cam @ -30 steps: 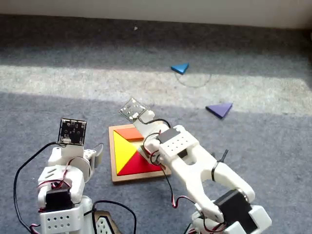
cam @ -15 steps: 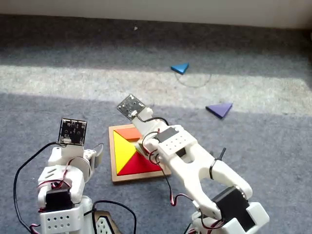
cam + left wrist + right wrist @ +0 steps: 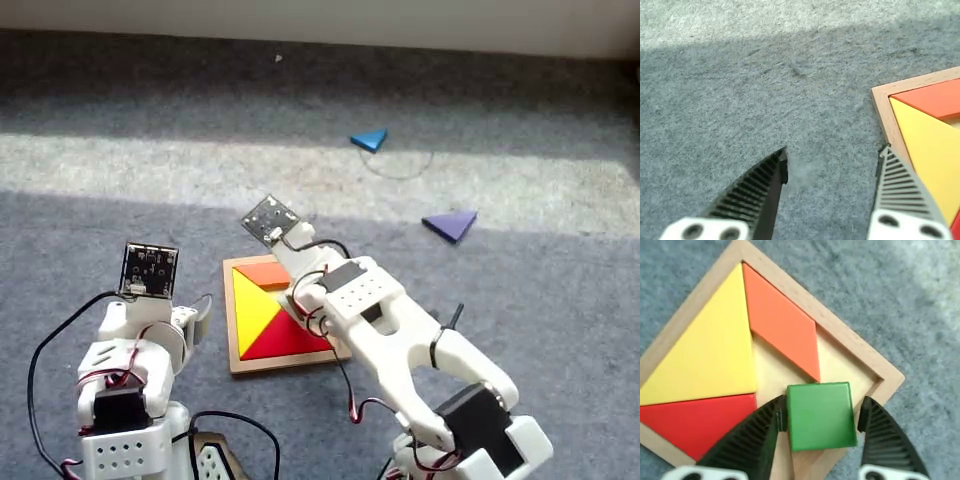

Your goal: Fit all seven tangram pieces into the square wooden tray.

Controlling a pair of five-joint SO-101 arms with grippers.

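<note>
In the tray (image 3: 860, 352): yellow piece (image 3: 715, 355), orange piece (image 3: 782, 322), red piece (image 3: 695, 422). The right claw (image 3: 823, 406) grips the green square (image 3: 820, 415) above it; the left claw (image 3: 834, 150) gapes empty. Outside lie the blue triangle (image 3: 370, 140) and purple triangle (image 3: 450, 225).

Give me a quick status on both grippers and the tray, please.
Left gripper open over carpet beside tray. Right gripper shut on green square, over tray's open corner. Yellow triangle, red triangle, orange parallelogram seated; blue triangle and purple triangle out on carpet.

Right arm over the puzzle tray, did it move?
Yes, a little. The right arm shifted slightly over the tray, with the green square in its hand.
</note>
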